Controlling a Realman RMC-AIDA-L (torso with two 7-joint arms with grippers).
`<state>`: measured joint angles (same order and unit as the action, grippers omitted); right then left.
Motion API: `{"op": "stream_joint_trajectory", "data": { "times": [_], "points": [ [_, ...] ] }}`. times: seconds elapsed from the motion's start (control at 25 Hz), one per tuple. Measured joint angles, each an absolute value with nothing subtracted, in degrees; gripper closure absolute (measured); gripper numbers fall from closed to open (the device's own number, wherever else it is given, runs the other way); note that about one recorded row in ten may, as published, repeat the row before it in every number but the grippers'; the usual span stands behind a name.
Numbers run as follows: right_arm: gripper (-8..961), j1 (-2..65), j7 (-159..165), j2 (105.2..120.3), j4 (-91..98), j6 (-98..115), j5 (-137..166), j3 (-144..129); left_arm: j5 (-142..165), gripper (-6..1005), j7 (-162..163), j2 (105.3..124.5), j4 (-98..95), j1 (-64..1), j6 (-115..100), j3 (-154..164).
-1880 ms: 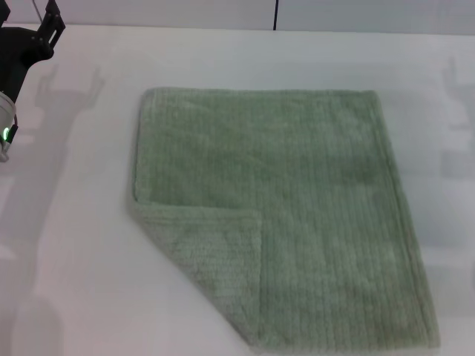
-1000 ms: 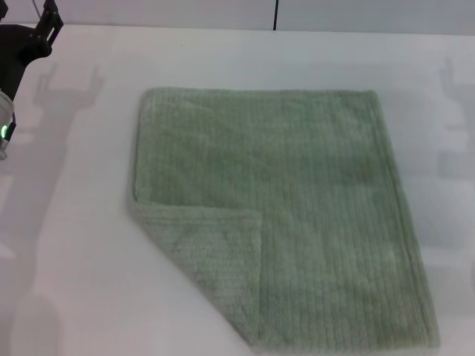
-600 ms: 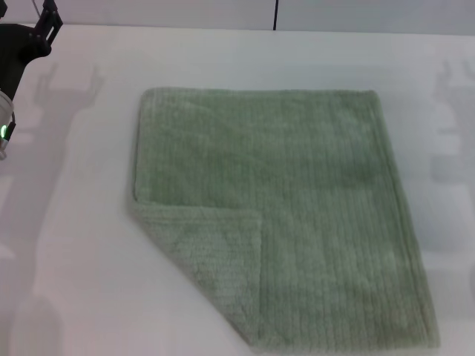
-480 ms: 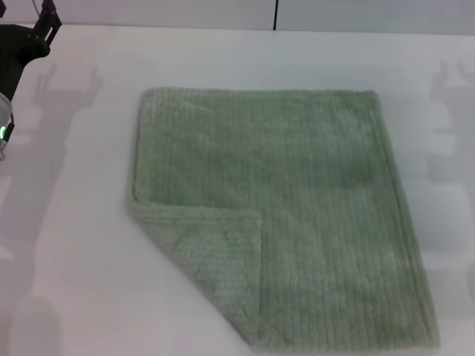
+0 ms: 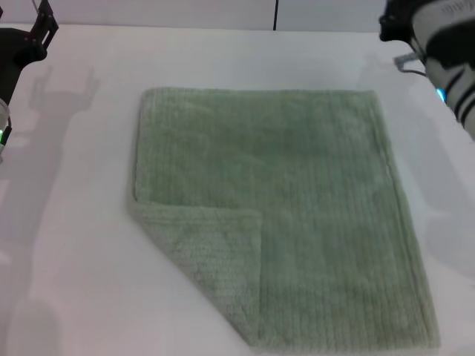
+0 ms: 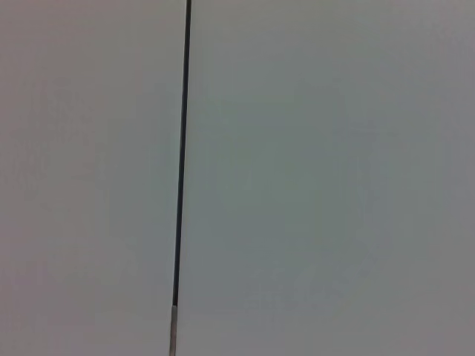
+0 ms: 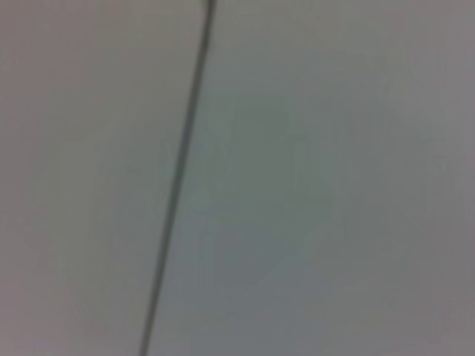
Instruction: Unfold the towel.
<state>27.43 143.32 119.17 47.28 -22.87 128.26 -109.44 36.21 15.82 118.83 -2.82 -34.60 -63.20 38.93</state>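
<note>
- The towel (image 5: pixel 297 193) is soft, matt terry cloth with fine ribbed lines and a narrow hemmed border; its folded-over corner shows a nubbier, rougher pile.
- The table (image 5: pixel 74 222) is a smooth, pale surface with a faint sheen.
- The left gripper (image 5: pixel 33 37) looks like matt black hard material.
- The right arm (image 5: pixel 445 44) has glossy white-and-black casing.

Left arm (image 5: pixel 16 52) — black angular bracket parts, a pale rounded housing below with a small green light. Right arm (image 5: pixel 441 44) — glossy black and white curved shells, faint grey lettering, a small blue light.
</note>
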Motion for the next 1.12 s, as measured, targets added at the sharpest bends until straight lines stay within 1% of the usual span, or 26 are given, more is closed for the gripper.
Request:
{"op": "stream_joint_trajectory", "data": {
  "times": [0.04, 0.08, 0.2, 0.24, 0.28, 0.44, 0.64, 0.76, 0.84, 0.88, 1.12],
  "points": [
    [919, 26.83, 141.65, 119.21, 52.42, -13.07, 128.21, -105.21, 36.22, 198, 15.82, 118.83, -2.82, -34.54, -63.22, 38.94],
    [919, 26.83, 141.65, 119.21, 52.42, -13.07, 128.21, -105.21, 36.21, 198, 15.82, 118.83, -2.82, -34.47, -63.26, 38.94],
    [918, 26.92, 140.99, 119.09, 58.74, 4.05, 128.25, -97.30, 36.21, 198, 15.82, 118.83, -2.81, -34.28, -63.72, 38.93],
    [918, 28.54, 140.97, 118.86, 60.50, 16.01, 128.95, -91.51, 36.21, 198, 15.82, 118.83, -2.81, -34.22, -63.98, 38.93],
    [918, 28.54, 140.97, 118.86, 60.50, 16.01, 128.95, -91.51, 36.21, 198, 15.82, 118.83, -2.81, -34.19, -64.14, 38.93],
    [918, 33.74, 141.18, 118.67, 61.47, 36.71, 135.51, -80.83, 36.21, 198, 15.82, 118.83, -2.81, -34.15, -64.70, 38.94],
    [919, 39.66, 141.52, 118.59, 61.77, 55.20, 145.06, -73.98, 36.21, 198, 15.82, 118.82, -2.81, -34.28, -65.21, 38.94],
    [919, 42.03, 141.52, 118.40, 61.64, 61.12, 148.03, -73.07, 36.21, 197, 15.92, 118.82, -2.73, -34.41, -65.56, 38.94],
    [919, 44.42, 141.06, 117.79, 59.85, 65.44, 149.13, -72.98, 36.21, 197, 16.23, 118.82, -2.64, -34.48, -65.69, 38.93],
    [919, 44.42, 141.06, 117.79, 59.85, 65.44, 149.13, -72.98, 36.21, 197, 16.48, 118.82, -2.61, -34.50, -65.72, 38.93],
    [920, 48.66, 137.63, 116.73, 51.73, 67.58, 149.28, -72.60, 36.21, 199, 17.29, 118.88, -2.39, -34.54, -66.25, 39.03]
  ]
}}
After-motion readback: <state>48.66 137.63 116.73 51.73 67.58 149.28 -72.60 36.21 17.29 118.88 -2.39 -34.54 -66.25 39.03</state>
